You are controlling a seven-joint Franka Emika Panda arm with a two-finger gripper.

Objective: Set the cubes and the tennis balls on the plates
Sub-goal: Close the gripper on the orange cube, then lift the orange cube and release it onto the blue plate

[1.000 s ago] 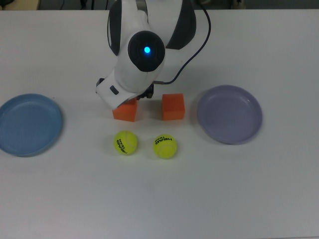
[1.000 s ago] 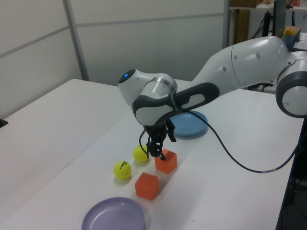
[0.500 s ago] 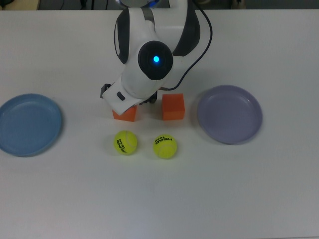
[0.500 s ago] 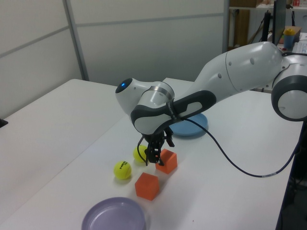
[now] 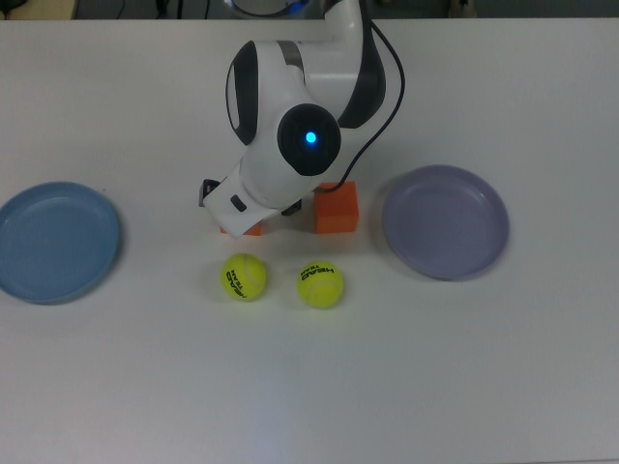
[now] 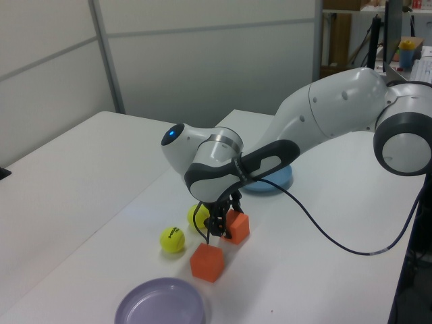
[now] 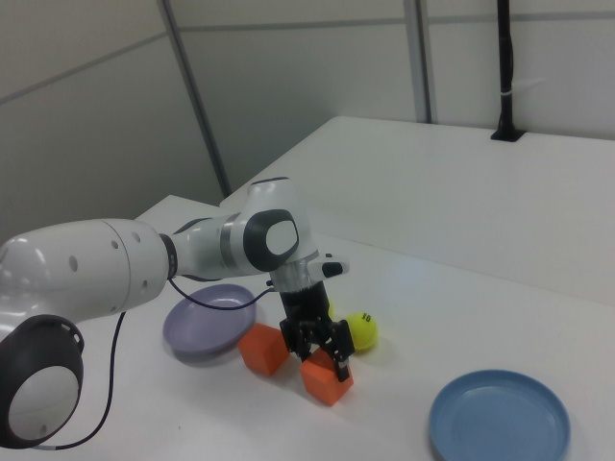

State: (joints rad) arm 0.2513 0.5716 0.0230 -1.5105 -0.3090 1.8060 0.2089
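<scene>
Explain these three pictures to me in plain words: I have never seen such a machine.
It is one white robot arm with a two-finger gripper at its tip. One camera looks straight down on the table; two others look from opposite sides. On the table lie two orange cubes, two tennis balls, a blue plate and a purple plate, both empty. The gripper is lowered over one cube, a finger on each side, nothing lifted yet. The other cube and the balls lie free.

white table, cubes, balls, plates
</scene>
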